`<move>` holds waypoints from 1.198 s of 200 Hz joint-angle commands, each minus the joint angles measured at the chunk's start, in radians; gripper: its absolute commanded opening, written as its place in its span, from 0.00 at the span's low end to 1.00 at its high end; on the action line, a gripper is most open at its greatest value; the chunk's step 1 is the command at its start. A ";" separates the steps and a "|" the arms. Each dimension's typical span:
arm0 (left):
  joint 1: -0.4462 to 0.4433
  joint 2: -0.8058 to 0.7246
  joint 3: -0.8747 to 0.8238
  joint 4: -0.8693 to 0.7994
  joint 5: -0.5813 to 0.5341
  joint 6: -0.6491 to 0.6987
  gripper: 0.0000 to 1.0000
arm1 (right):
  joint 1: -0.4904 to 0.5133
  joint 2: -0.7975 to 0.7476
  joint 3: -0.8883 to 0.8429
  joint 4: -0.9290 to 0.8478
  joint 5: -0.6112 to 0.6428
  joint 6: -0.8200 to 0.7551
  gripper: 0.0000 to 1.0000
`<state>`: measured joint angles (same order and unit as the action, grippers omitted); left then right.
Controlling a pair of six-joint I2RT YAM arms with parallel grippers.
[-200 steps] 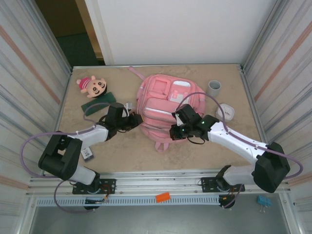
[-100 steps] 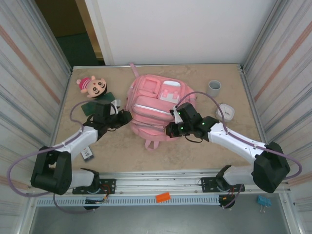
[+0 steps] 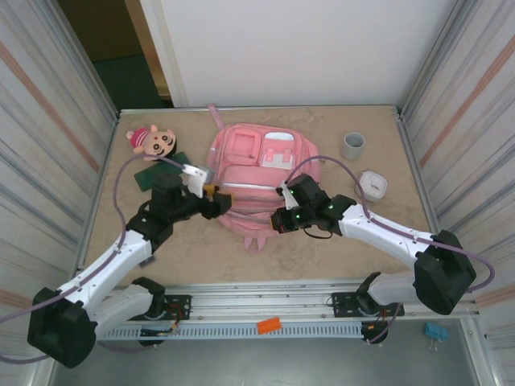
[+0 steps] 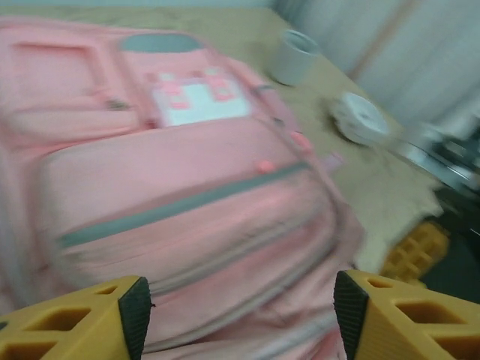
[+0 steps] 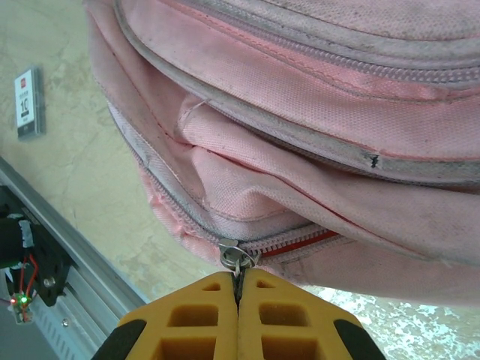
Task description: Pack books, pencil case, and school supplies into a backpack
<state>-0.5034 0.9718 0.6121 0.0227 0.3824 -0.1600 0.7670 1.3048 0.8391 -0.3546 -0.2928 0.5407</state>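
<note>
On beige tabletop (image 3: 211,251): bulging woven pink backpack (image 3: 251,173).

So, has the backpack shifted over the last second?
Yes. In the top view the backpack has slid left, away from the grey cup, which has stayed put on the table.

The table (image 3: 209,257) is sandy brown. Shiny striped walls (image 3: 48,121) stand on both sides. A white wall (image 3: 290,48) is behind.

backpack (image 3: 249,157) blocks centre, free tabletop (image 3: 201,257) along front
</note>
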 commanded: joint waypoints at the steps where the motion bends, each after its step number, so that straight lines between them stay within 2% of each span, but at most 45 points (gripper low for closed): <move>1: -0.108 -0.003 -0.037 -0.004 -0.019 0.261 0.70 | 0.014 -0.024 0.022 0.033 -0.036 -0.023 0.00; 20: -0.185 0.023 -0.040 -0.022 -0.032 0.344 0.72 | 0.017 -0.055 0.014 0.033 -0.027 -0.022 0.00; 55: -0.252 0.085 -0.016 -0.047 -0.049 0.438 0.73 | 0.017 -0.108 -0.005 0.040 -0.025 -0.021 0.00; 99: -0.354 0.234 0.056 -0.034 -0.193 0.495 0.73 | 0.015 -0.114 -0.006 0.041 -0.031 -0.019 0.00; 124: -0.429 0.279 0.101 -0.049 -0.282 0.614 0.74 | 0.015 -0.111 -0.003 0.036 -0.040 -0.022 0.00; 144: -0.468 0.263 0.096 -0.034 -0.282 0.761 0.72 | 0.012 -0.114 -0.005 0.032 -0.039 -0.026 0.00; 176: -0.452 0.231 0.044 0.078 -0.294 0.895 0.70 | 0.012 -0.116 -0.008 0.034 -0.046 -0.028 0.00; 214: -0.409 0.311 0.069 0.108 -0.290 0.933 0.64 | 0.009 -0.113 -0.012 0.037 -0.055 -0.030 0.00; 223: -0.403 0.329 0.073 0.121 -0.276 0.938 0.59 | 0.006 -0.113 -0.011 0.036 -0.059 -0.029 0.00; 239: -0.395 0.370 0.082 0.144 -0.282 0.932 0.44 | 0.005 -0.116 -0.011 0.037 -0.060 -0.029 0.00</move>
<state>-0.9108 1.2949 0.6682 0.1055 0.1032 0.7296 0.7719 1.2224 0.8261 -0.3477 -0.2928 0.5377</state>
